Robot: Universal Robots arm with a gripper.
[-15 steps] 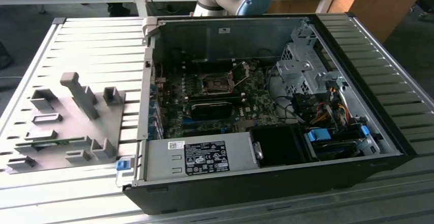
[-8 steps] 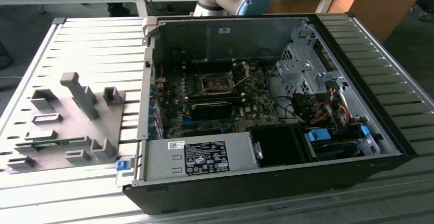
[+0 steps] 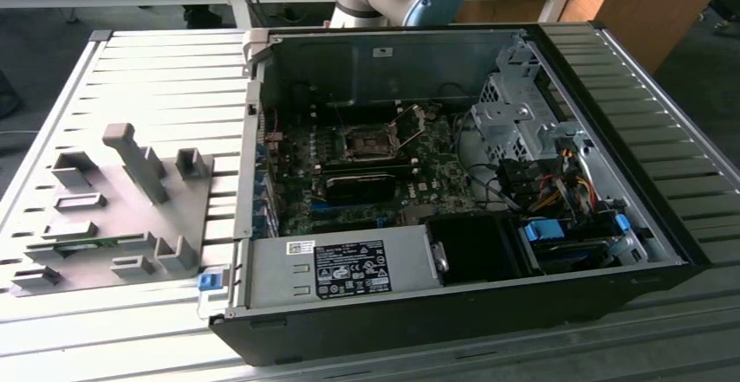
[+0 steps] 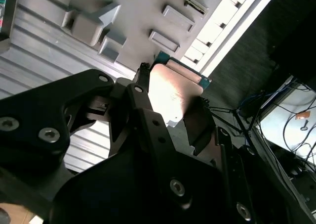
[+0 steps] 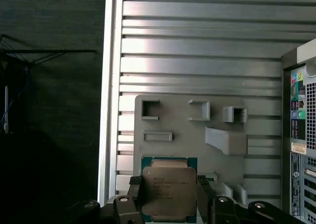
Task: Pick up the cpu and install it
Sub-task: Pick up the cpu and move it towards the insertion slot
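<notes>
Between the fingers (image 5: pixel 137 197) of the gripper (image 5: pixel 169 185) the cpu (image 5: pixel 169 199) is held. It is clamped by two opposite edges, and its silvery top is turned toward the camera in the first wrist view. In the second wrist view the same grip is seen at a slant: the cpu (image 4: pixel 174 93) is pinched from both sides by the dark fingers (image 4: pixel 143 98), and a green rim shows along its far edge.

The cpu is carried in the air, apart from the grey plate (image 5: pixel 187 135) of holders below it. That plate lies on the slatted table (image 5: pixel 197 36). No contact between cpu and plate can be made out, so the pick-up is judged to be done.

In the exterior view the plate (image 3: pixel 116 217) is seen on the table (image 3: pixel 151 79), at the exterior view's left of the open case (image 3: pixel 463 313). Inside the case the socket (image 3: pixel 370 144) is seen on the board (image 3: pixel 347 204) as a dark square in a metal frame. No silvery top is seen in it, so it is judged to be empty. Whether its frame is open cannot be told.

The install is therefore judged not yet done. The cpu is over the plate and beside the case, an edge of which shows in the first wrist view (image 5: pixel 301 135), and it is well apart from the socket. About half of the task is reckoned complete: the grasp and lift are made, while the carry into the case and the seating in the socket are left.
</notes>
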